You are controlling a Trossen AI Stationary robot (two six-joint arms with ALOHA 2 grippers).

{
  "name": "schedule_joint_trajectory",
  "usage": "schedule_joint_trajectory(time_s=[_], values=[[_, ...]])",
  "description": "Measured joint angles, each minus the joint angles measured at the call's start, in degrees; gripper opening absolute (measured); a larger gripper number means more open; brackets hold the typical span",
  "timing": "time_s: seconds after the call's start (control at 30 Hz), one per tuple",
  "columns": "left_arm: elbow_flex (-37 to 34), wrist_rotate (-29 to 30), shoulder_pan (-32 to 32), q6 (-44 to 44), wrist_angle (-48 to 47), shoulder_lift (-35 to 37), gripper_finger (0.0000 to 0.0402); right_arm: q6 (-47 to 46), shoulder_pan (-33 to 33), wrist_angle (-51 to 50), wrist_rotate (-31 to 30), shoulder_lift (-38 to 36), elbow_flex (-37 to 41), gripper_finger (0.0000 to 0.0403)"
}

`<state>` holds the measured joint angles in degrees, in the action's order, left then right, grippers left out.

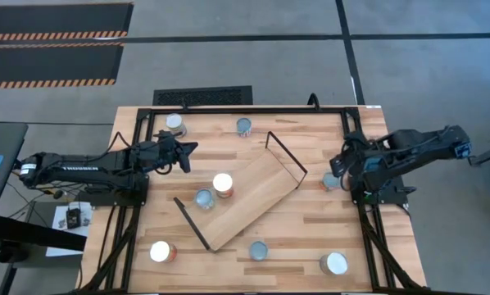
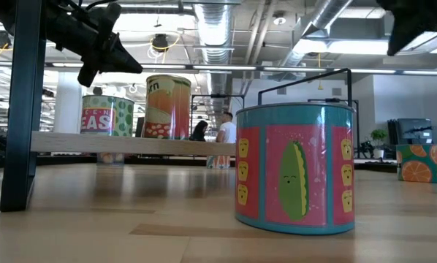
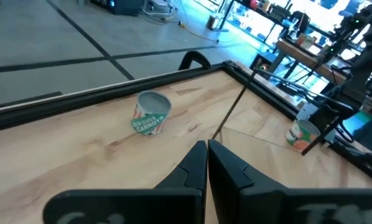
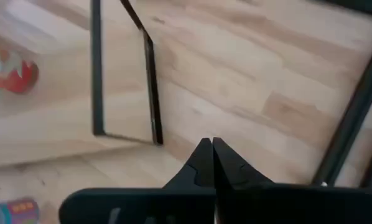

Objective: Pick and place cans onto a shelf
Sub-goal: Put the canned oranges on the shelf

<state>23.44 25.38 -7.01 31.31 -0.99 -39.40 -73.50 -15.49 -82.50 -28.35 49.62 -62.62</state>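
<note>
Tabletop of pale wood fills the overhead view, framed by a black metal frame. Shelf, a long light board with black wire brackets at both short ends, lies diagonally at the middle, running from 7 o'clock up to 1 o'clock. Two cans stand on it toward its 9 o'clock side: a white-topped one and, just beside it, a grey-topped one.

Left arm reaches in from 9 o'clock; the left gripper hangs above the table near 10 o'clock with its fingers pressed together, holding nothing. Right arm comes in from 3 o'clock; the right gripper is likewise closed and empty, just beside a can at 3 o'clock.

Other cans sit around the shelf: two at 11 and 12 o'clock, one at 7 o'clock, one at 6 o'clock, one at 5 o'clock.
</note>
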Motion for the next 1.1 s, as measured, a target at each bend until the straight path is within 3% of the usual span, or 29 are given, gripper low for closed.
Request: schedule_joint_trajectory(time_s=[0.23, 0.43, 0.73, 1.1], values=[[0.0, 0.9, 0.0, 0.0, 0.1, -1.0, 0.0000, -5.4, -1.9, 5.3, 6.4, -8.8, 10.7, 0.0002], [0.0, 0.9, 0.0, 2.1, 0.1, -3.4, 0.0000, -5.6, -2.6, 9.4, 9.2, -9.0, 16.5, 0.0004], [0.0, 0.8, 0.0, 1.8, 1.1, -6.8, 0.0000, 0.1, -2.1, 13.2, 16.1, 1.2, 20.0, 0.0038], [0.0, 0.4, 0.0, 0.5, 1.5, -6.7, 0.0000, 7.9, -0.6, 15.7, 17.2, 15.2, 19.9, 0.0156]])
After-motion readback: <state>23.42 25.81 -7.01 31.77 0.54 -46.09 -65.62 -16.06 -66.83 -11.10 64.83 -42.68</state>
